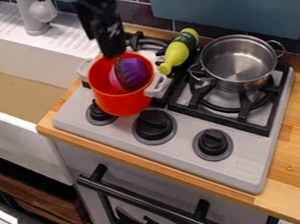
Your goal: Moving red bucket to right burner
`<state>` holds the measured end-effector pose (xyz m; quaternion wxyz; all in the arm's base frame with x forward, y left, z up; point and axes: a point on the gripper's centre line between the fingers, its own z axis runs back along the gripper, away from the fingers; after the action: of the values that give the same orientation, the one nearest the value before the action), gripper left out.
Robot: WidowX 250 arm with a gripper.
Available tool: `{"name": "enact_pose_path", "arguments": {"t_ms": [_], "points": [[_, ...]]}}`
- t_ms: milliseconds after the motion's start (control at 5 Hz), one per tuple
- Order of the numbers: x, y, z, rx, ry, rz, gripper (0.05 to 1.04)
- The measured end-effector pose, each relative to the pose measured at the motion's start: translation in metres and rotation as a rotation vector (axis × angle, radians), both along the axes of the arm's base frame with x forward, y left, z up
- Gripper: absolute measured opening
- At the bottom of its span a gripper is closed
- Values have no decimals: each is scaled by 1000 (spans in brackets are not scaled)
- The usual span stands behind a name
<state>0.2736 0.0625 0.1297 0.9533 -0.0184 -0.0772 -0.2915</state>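
Red bucket (107,100) sits left of centre in the frame, at the stove's left side, just behind the left knob (100,114) and middle knob (154,126) of 3; whether its base bears on the stove cannot be told. The step in hand looks like getting hold of it. The next move calls for a sure hold, a level lift and a carry rightward, past the yellow-green bottle (180,48). A steel pot (237,64) occupies the right burner (228,104), so room would be needed there.

The bucket looks roughly upright, mouth up, long axis near vertical, 2 pale handles in line from upper left to lower right, a purple toy (132,73) inside. At its far rim is the tool (113,53); how far open it is, and whether it grips the rim, cannot be told.
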Motion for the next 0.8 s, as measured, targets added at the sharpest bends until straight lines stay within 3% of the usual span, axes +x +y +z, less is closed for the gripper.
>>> {"name": "enact_pose_path", "arguments": {"t_ms": [600,800], "points": [[-21,-6,-40,15,-37,-160,1000],[-20,-5,-41,24,-37,-167,1000]]}}
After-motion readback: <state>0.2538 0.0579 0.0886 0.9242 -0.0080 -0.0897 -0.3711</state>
